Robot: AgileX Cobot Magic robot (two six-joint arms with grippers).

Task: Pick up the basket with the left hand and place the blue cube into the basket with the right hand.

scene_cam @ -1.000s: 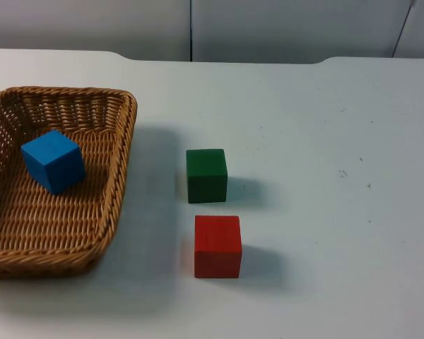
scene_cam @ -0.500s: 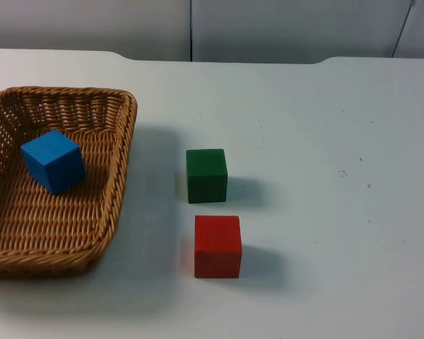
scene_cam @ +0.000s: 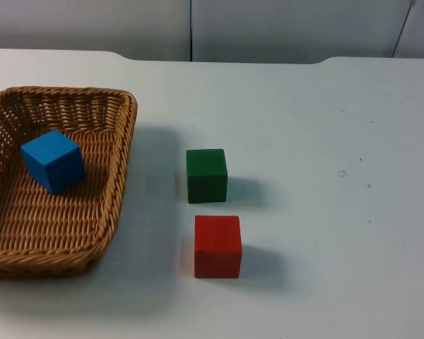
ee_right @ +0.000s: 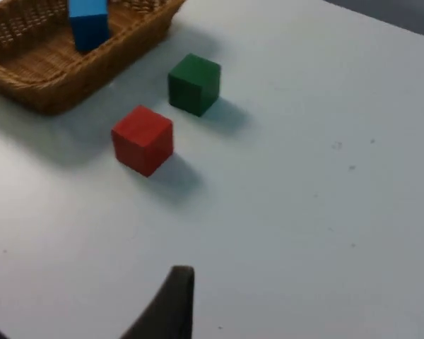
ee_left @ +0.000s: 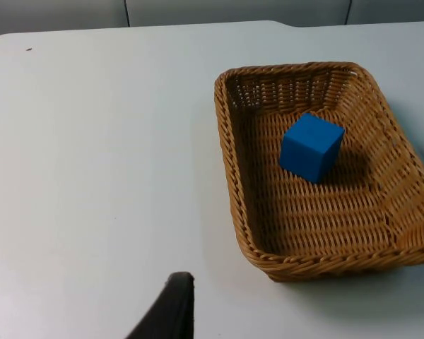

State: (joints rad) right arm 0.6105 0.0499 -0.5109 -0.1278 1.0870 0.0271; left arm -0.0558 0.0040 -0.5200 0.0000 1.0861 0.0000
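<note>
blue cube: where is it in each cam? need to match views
Top view: blue cube lies in the wicker basket, toward its far end.
Left wrist view: blue cube on the basket floor, toward the far wall.
Right wrist view: blue cube inside the basket.
Shared landmark: the basket.

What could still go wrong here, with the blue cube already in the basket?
1. The blue cube lies loose in the basket, tilted toward the back. A quick or uneven lift could probably slide or tip it out.
2. The green cube and red cube sit on the table just beside the basket. Dragging the basket sideways might knock them.
</note>
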